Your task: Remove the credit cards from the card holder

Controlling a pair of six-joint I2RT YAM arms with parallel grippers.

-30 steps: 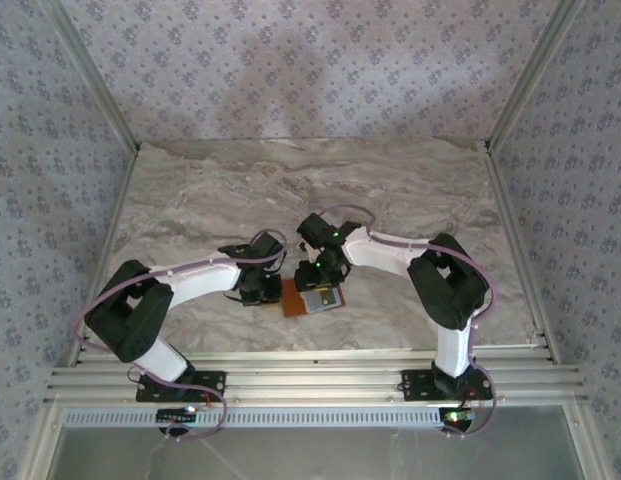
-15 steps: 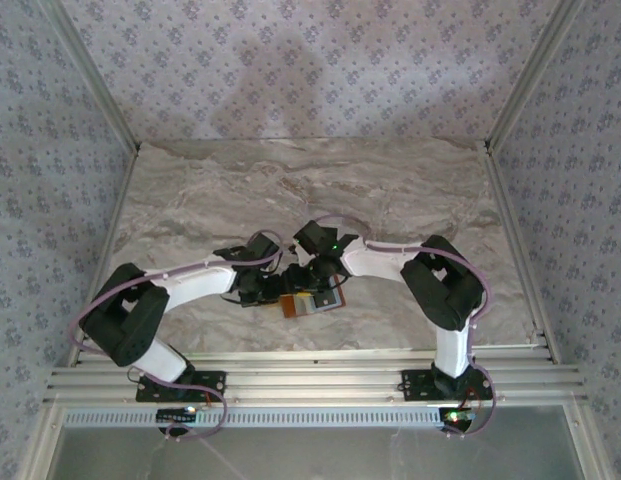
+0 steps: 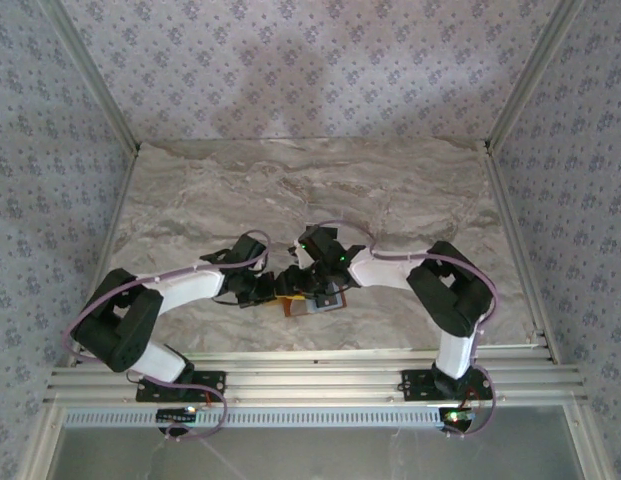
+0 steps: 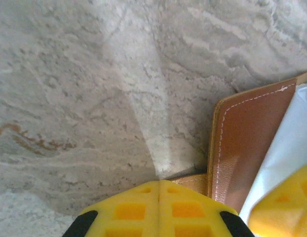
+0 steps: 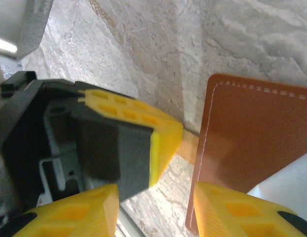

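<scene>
Left hand (image 4: 159, 190) was closed, tips at card holder (image 4: 242, 143) edge | right hand (image 5: 153, 210) stood open astride that edge, one finger (image 4: 284, 210) above the holder

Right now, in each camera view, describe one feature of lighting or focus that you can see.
Top external: soft, even light, faint blurred shadows on the patterned back wall. Left wrist: a pale bright band crosses the marble table; the left gripper is blurred. Right wrist: stitching on the card holder is sharp, the right gripper looks soft.
</scene>
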